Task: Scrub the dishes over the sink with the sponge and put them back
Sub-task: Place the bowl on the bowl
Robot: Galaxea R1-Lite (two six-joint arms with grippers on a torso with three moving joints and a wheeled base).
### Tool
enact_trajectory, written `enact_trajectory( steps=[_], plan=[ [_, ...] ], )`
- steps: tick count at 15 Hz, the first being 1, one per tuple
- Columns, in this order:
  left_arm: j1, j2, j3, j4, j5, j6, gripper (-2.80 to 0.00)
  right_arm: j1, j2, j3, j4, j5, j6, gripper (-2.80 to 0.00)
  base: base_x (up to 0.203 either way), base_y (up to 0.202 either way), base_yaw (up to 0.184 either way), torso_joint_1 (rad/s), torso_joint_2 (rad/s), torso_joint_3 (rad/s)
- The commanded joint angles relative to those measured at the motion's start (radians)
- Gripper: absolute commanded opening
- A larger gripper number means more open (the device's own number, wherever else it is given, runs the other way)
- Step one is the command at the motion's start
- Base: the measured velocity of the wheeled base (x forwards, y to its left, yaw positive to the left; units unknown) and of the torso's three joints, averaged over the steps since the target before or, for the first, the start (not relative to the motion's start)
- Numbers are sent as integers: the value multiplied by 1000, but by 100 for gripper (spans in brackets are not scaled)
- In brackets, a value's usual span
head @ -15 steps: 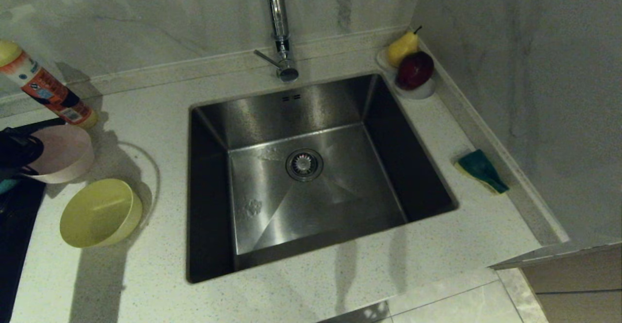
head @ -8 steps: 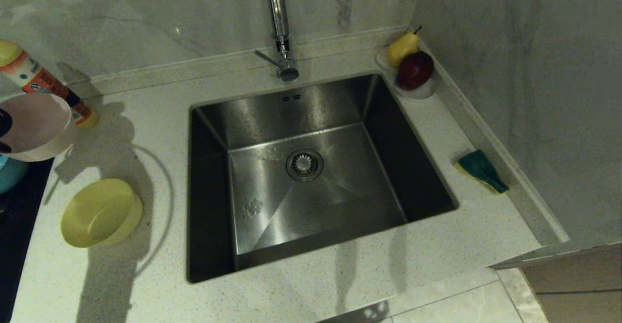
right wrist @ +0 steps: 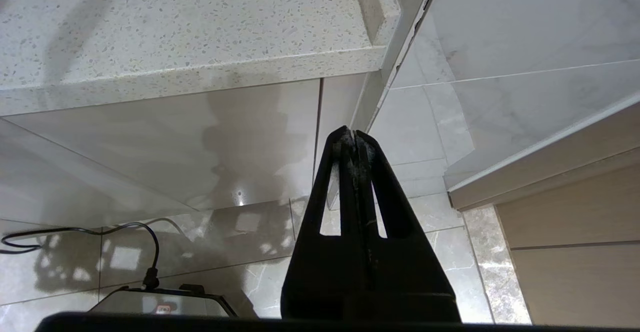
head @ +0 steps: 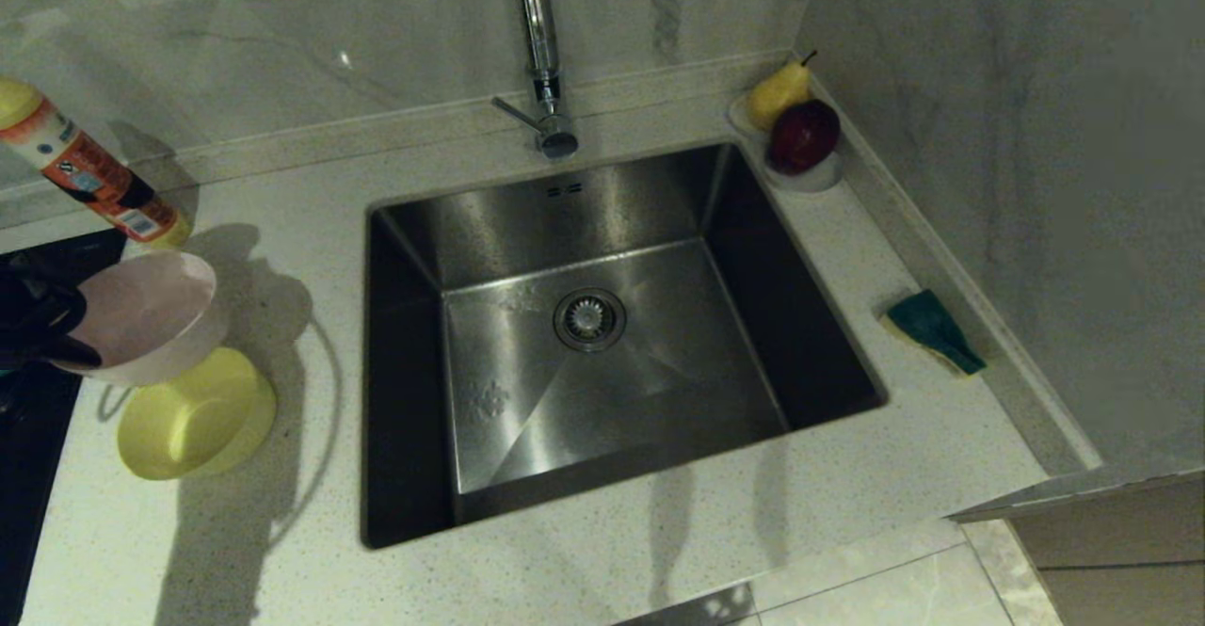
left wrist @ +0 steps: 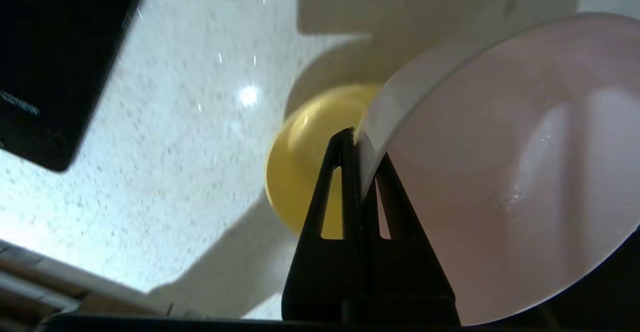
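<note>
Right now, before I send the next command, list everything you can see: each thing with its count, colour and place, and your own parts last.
sink: one, brushed steel, centre of the counter.
faucet: one, chrome, behind the sink.
pink bowl: one, pale pink, held tilted above the counter left of the sink.
yellow bowl: one, yellow, on the counter partly under the pink bowl.
sponge: one, green on yellow, counter right of the sink.
bottle: one, orange label, yellow cap, far left by the wall.
fruit dish: one, white, back right corner, holding a yellow pear and a red apple.
left gripper: shut on the pink bowl's rim.
right gripper: shut, parked higher than the counter, out beyond its front edge.
</note>
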Motion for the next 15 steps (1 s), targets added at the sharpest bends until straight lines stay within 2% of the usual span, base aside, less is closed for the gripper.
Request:
enact_trajectory(
  steps=[1, 5, 8, 13, 15],
  plan=[
    [-22, -4, 60, 3, 11, 0, -280, 0, 1, 0, 0, 1, -1, -280, 0, 0, 0, 0, 0, 0],
    [-25, -11, 131, -33, 35, 18, -280, 0, 1, 0, 0, 1, -1, -280, 0, 0, 0, 0, 0, 0],
    [-25, -10, 150, -56, 79, 25, -280, 0, 1, 0, 0, 1, -1, -280, 0, 0, 0, 0, 0, 0],
    [-25, -13, 251, -181, 84, 29, -280, 0, 1, 0, 0, 1, -1, -280, 0, 0, 0, 0, 0, 0],
    [-25, -41, 241, -184, 80, 25, -280, 0, 1, 0, 0, 1, -1, -280, 0, 0, 0, 0, 0, 0]
  ],
)
